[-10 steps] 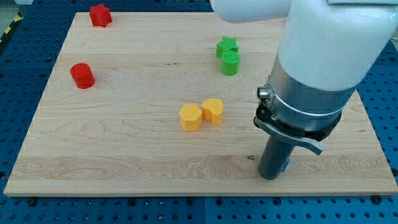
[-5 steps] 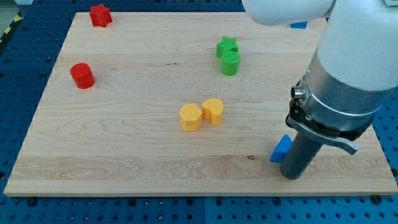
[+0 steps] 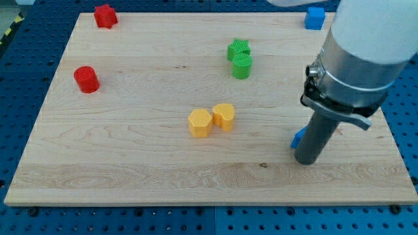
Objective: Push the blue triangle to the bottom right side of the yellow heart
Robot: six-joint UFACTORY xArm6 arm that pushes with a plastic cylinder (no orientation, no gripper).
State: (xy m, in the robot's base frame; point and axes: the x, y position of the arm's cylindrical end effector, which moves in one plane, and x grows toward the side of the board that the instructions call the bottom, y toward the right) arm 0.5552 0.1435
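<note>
The blue triangle (image 3: 297, 138) is mostly hidden behind my rod; only a small blue edge shows at the rod's left side. My tip (image 3: 305, 160) rests on the board at the view's lower right, touching the triangle's right side. The yellow heart (image 3: 223, 116) lies near the board's middle, well to the left of the triangle, with a yellow hexagon (image 3: 200, 123) touching its left side.
Two green blocks (image 3: 240, 59) sit together above the heart. A red cylinder (image 3: 85, 79) and a red star (image 3: 104, 15) lie at the view's left. A blue cube (image 3: 315, 17) sits at the top right. The board's right edge (image 3: 392, 140) is well to the right of my rod.
My rod has moved up the view along the board. The blue triangle moved up with it and is now more hidden. The blue cube at the top right is now uncovered.
</note>
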